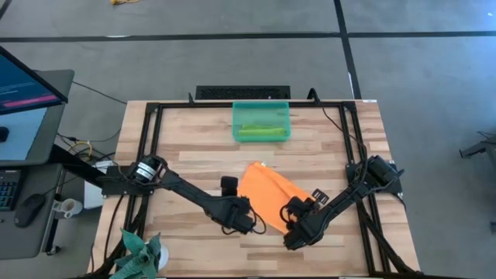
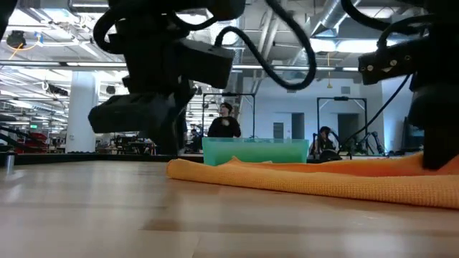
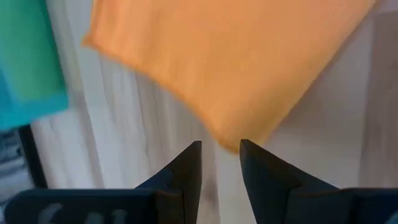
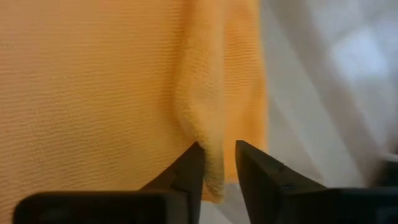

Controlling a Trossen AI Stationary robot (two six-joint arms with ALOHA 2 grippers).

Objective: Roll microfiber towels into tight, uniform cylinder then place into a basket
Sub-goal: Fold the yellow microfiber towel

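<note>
The orange towel (image 1: 267, 194) lies spread on the wooden table, mid-table toward the near edge. The lime green towel (image 1: 260, 130) lies rolled inside the teal basket (image 1: 237, 122) at the far middle. My left gripper (image 1: 246, 223) is at the towel's near-left corner (image 3: 229, 144). Its fingers are a little apart, and the corner tip sits at the fingertips with bare wood between them. My right gripper (image 1: 297, 231) is at the towel's near-right edge, part open around a raised fold. My left gripper: I cannot tell whether its fingertips touch the towel's corner. My right gripper has a raised fold (image 4: 208, 140) at the orange towel's near-right edge between its two fingers. The fold runs down between the fingertips (image 4: 189, 163). The rest of the towel (image 2: 337, 179) lies flat on the table.
A dark teal spiky plant thing (image 1: 139, 252) stands at the table's near-left corner. Black frame rails (image 1: 151, 147) run along the table's left, right and far sides. A monitor (image 1: 23, 101) stands left of the table. People (image 2: 224, 122) show in the room beyond.
</note>
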